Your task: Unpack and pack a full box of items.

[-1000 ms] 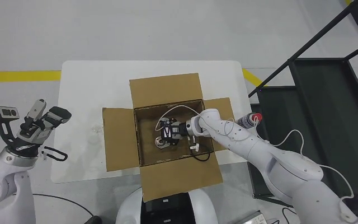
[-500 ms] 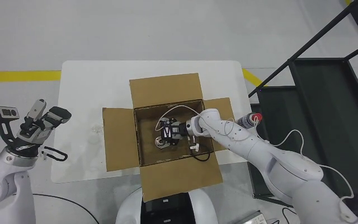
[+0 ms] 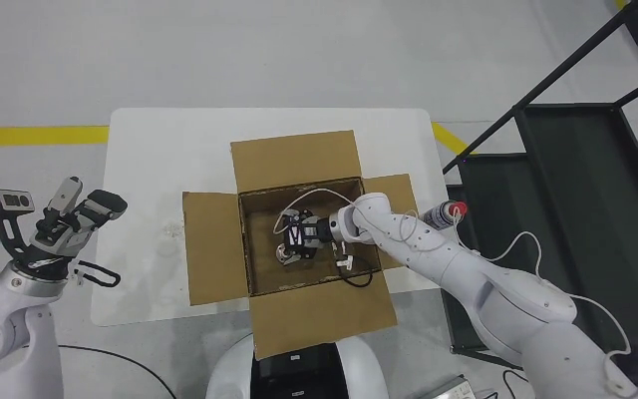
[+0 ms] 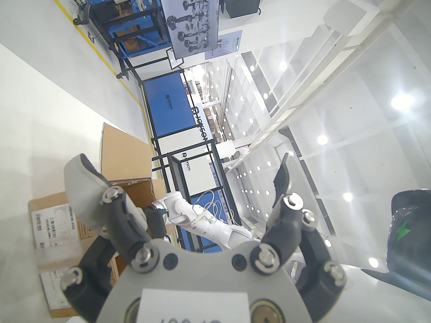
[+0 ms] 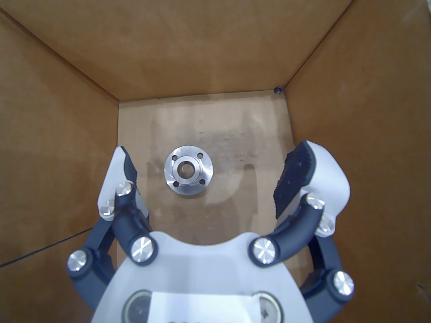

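Note:
An open cardboard box (image 3: 299,160) stands in the middle of the white table (image 3: 159,150), all its flaps folded out. My right gripper (image 3: 296,239) is down inside it. In the right wrist view the right gripper (image 5: 211,158) is open above the box floor (image 5: 235,129). A round silver metal flange (image 5: 188,170) with a centre hole lies flat there, just ahead of the fingers and nearer one fingertip (image 5: 125,161). A small dark speck (image 5: 277,90) sits in a far corner. My left gripper (image 3: 88,199) hangs open and empty beyond the table's left edge; the left gripper (image 4: 181,169) points slightly upward, past the box (image 4: 124,156).
A can with a red cap (image 3: 444,212) lies at the table's right edge beside my right arm. A dark metal stair frame (image 3: 558,160) stands close on the right. A black cable (image 3: 359,279) loops over the box's near side. A small mark (image 3: 171,229) lies left of the box.
My right gripper has shifted slightly to the left inside the box. The left arm has not moved.

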Robot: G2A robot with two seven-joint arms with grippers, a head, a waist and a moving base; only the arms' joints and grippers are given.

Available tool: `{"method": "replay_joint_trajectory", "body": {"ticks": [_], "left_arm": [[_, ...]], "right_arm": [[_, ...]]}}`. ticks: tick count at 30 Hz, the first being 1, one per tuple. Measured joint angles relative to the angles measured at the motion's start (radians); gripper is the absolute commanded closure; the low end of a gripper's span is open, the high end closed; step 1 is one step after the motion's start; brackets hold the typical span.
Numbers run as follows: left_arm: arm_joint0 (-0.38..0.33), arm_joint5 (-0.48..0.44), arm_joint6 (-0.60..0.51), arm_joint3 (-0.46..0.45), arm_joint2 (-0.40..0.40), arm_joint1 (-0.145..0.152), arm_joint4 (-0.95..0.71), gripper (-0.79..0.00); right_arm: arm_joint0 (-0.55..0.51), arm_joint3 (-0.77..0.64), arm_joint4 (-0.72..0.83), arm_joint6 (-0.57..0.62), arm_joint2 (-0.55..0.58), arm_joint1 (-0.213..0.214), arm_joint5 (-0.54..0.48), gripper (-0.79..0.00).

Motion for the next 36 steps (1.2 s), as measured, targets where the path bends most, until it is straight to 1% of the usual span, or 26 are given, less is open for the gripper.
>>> {"method": "replay_joint_trajectory", "body": {"ticks": [4,9,15,20,24,28,31,34,36], "left_arm": [[0.0,0.0,0.0,0.0,0.0,0.0,0.0,-0.785],[0.0,0.0,0.0,0.0,0.0,0.0,0.0,-0.785],[0.0,0.0,0.0,0.0,0.0,0.0,0.0,-0.785],[0.0,0.0,0.0,0.0,0.0,0.0,0.0,-0.785],[0.0,0.0,0.0,0.0,0.0,0.0,0.0,-0.785],[0.0,0.0,0.0,0.0,0.0,0.0,0.0,-0.785],[0.0,0.0,0.0,0.0,0.0,0.0,0.0,-0.785],[0.0,0.0,0.0,0.0,0.0,0.0,0.0,-0.785],[0.0,0.0,0.0,0.0,0.0,0.0,0.0,-0.785]], "right_arm": [[0.007,-0.049,0.021,0.056,0.035,0.012,-0.045,-0.785],[-0.008,-0.107,0.038,0.081,0.088,0.037,-0.074,-0.785],[-0.047,-0.191,0.023,0.099,0.152,0.078,-0.126,-0.785],[-0.083,-0.277,0.033,0.164,0.219,0.113,-0.156,-0.785],[-0.114,-0.355,0.076,0.26,0.272,0.137,-0.164,-0.785],[-0.139,-0.424,0.143,0.382,0.315,0.153,-0.167,-0.785],[-0.146,-0.456,0.18,0.466,0.327,0.159,-0.181,-0.785],[-0.139,-0.458,0.201,0.547,0.318,0.158,-0.204,-0.785],[-0.131,-0.45,0.229,0.576,0.306,0.153,-0.221,-0.785]]}}
